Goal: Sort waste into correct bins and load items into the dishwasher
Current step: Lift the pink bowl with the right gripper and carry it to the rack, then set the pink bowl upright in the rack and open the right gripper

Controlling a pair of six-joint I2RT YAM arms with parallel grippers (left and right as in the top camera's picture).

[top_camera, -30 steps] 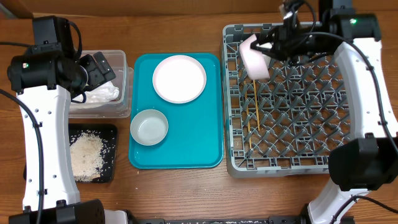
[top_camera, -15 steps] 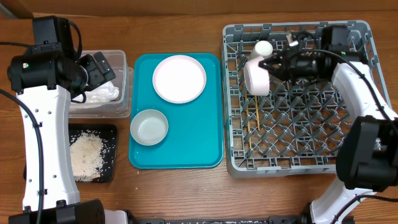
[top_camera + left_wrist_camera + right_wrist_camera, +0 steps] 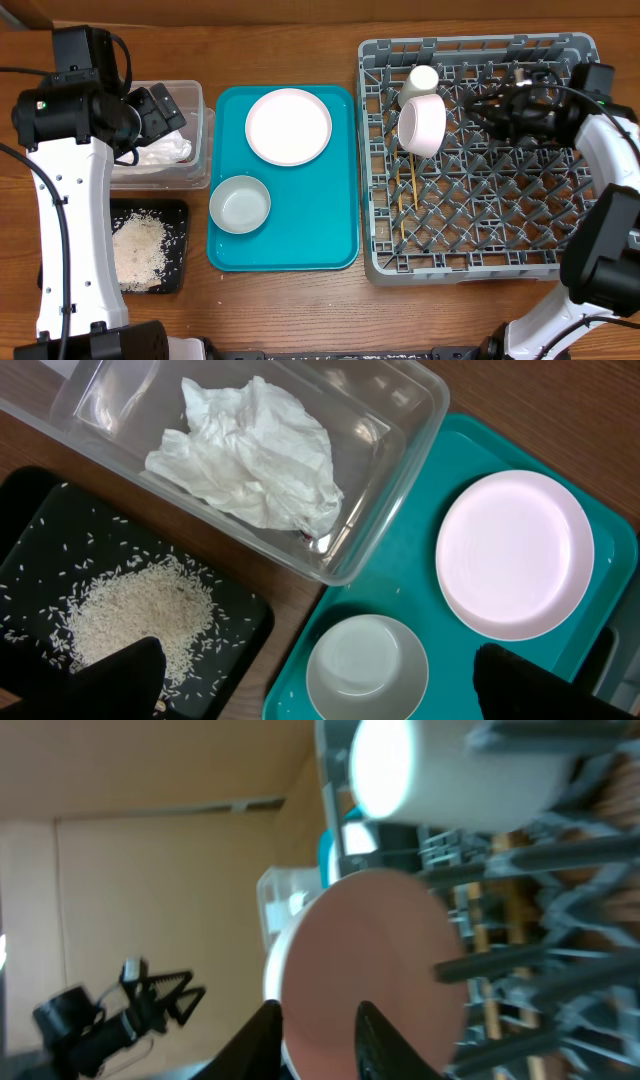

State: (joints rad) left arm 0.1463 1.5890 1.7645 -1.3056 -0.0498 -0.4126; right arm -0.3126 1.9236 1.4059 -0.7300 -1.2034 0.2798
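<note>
Now loading: cup racked

The cup (image 3: pixel 422 125) is lodged tilted in the rack (image 3: pixel 480 255). The right pincer (image 3: pixel 478 104) is parted and empty near it, and the left pincer (image 3: pixel 315 655) is spread wide. Probably the plate (image 3: pixel 288 125) and bowl (image 3: pixel 240 204) are to be fetched next, by the rim.

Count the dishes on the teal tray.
2. A plate lies toward the far end of the tray, and a bowl sits in its near left part. The whole tray is in view, so nothing is hidden.
</note>
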